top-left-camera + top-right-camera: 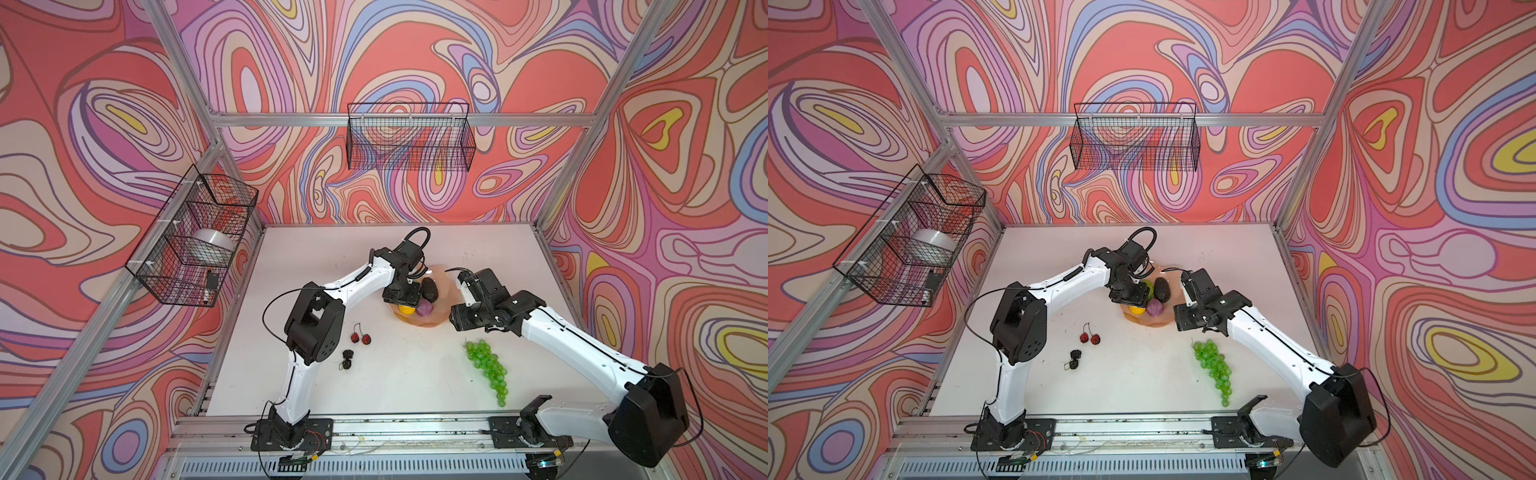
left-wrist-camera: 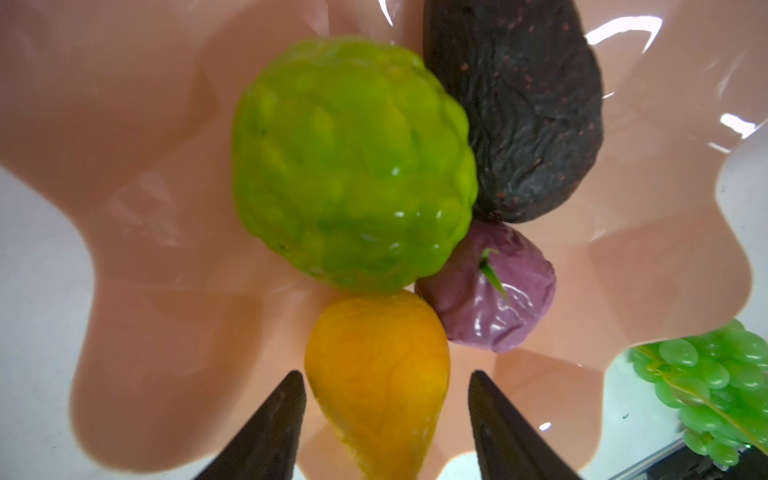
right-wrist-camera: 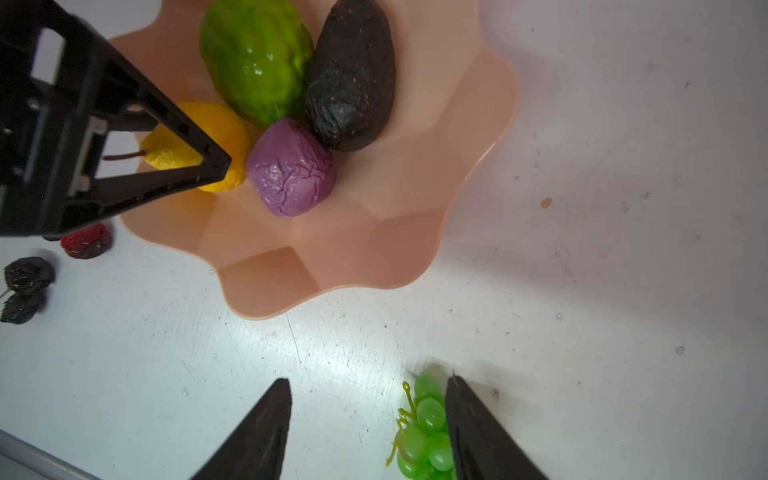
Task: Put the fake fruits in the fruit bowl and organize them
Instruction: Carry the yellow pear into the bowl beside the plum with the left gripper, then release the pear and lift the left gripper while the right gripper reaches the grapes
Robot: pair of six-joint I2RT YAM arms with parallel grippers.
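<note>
In both top views the fruit bowl (image 1: pixel 432 322) sits on the white table (image 1: pixel 332 257), just right of the frame's centre. The left arm (image 1: pixel 357 276) reaches over its left part and hides most of the lime-green ball (image 1: pixel 1148 288). Inside, the avocado (image 1: pixel 430 289) lies with its long axis up and down the frame. The purple ball (image 1: pixel 424 308) and yellow fruit (image 1: pixel 406 309) lie below it. Lower left of the bowl are the cherry pair (image 1: pixel 360 337) and black berries (image 1: pixel 347 360). Lower right, the grape bunch (image 1: pixel 487 368) stretches from upper left to lower right.

In the left wrist view, the left gripper (image 2: pixel 386 374) is released. Its fingers straddle the yellow fruit's narrow end, which points toward the gripper, and a gap shows on one side.

In the right wrist view, the right gripper (image 3: pixel 368 382) is spread above the table and grasps nothing. The bunch's stem end shows close beside one finger.
</note>
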